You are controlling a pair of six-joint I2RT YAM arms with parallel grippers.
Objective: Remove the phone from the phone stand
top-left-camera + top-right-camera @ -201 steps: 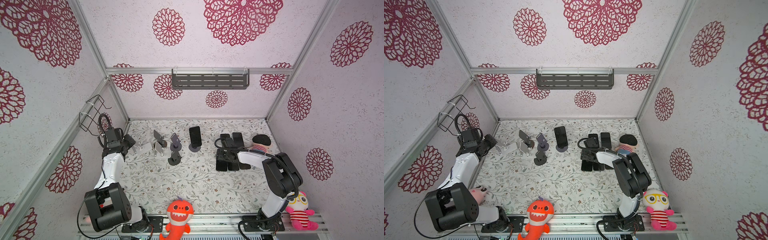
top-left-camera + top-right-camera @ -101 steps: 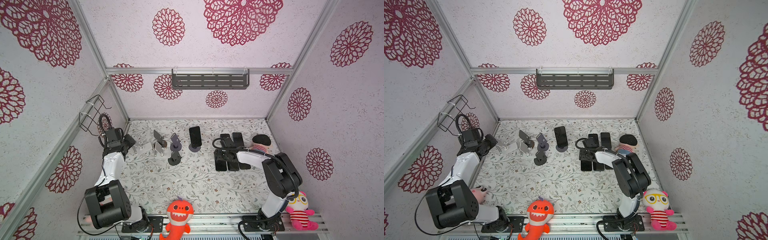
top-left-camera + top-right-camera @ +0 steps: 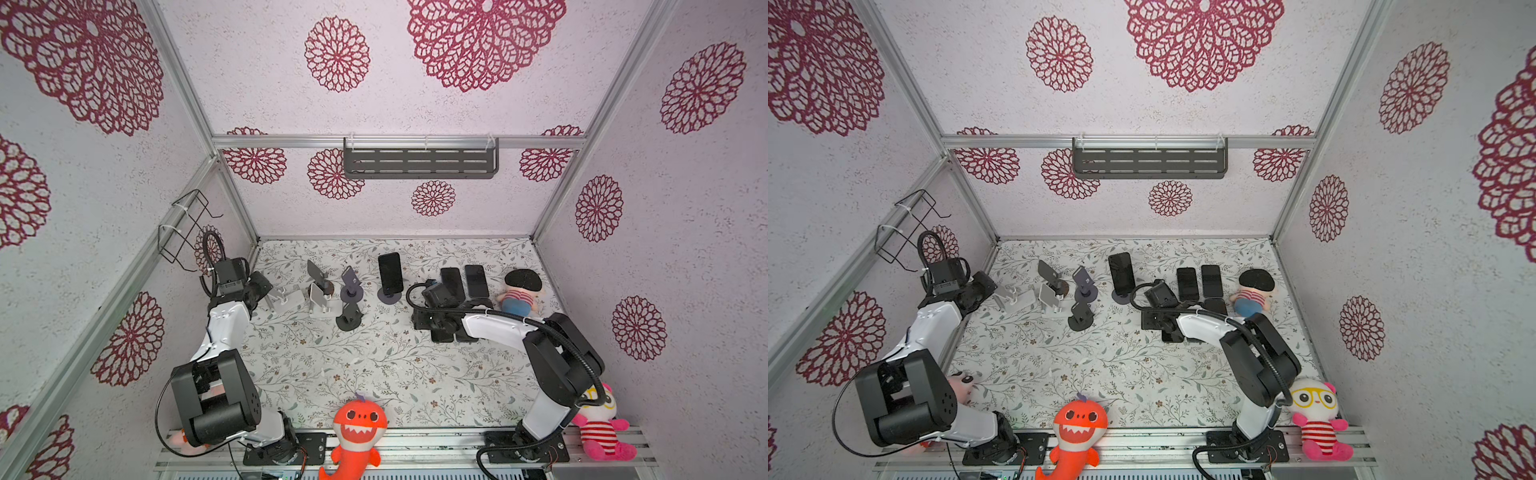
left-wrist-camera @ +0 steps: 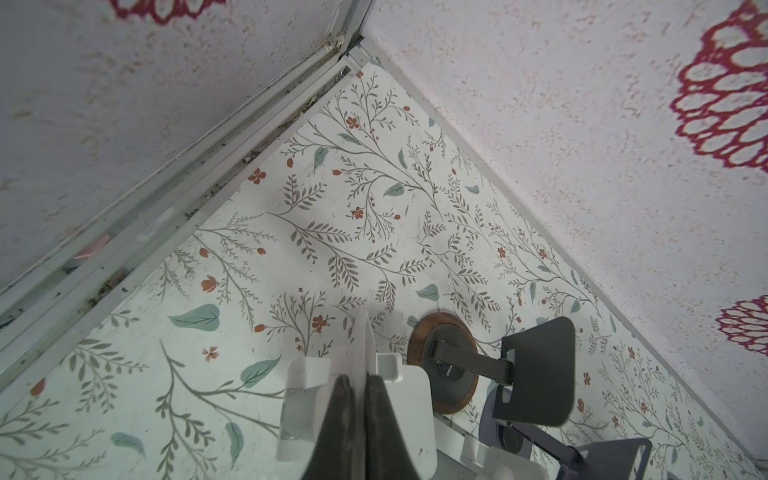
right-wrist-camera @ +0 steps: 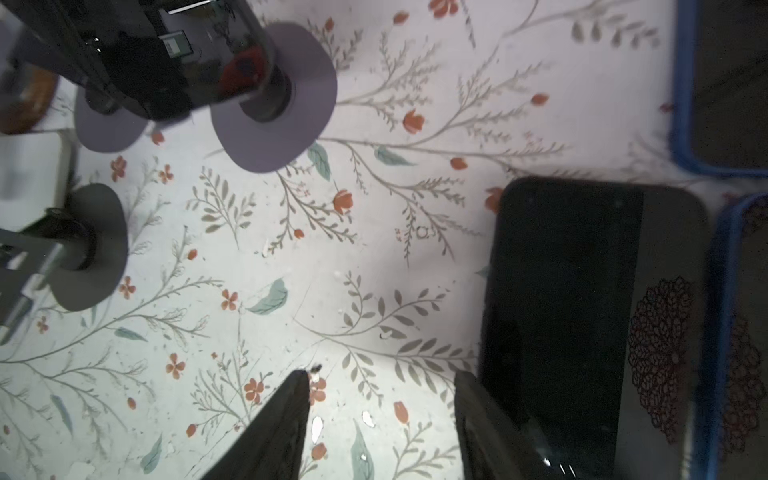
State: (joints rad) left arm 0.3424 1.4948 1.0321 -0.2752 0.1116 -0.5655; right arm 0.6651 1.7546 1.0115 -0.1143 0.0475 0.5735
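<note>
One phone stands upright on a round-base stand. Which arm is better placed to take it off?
Right. The right gripper is open, empty and nearer the phone on its stand. The left gripper is shut on the white stand, farther off.

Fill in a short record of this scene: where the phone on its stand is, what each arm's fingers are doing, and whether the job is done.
phone: black, upright on its stand, back middle of the table
left fingers: shut on the white stand, not on the phone
right fingers: open, empty, beside a flat phone
task: not done; phone not yet lifted off
</note>
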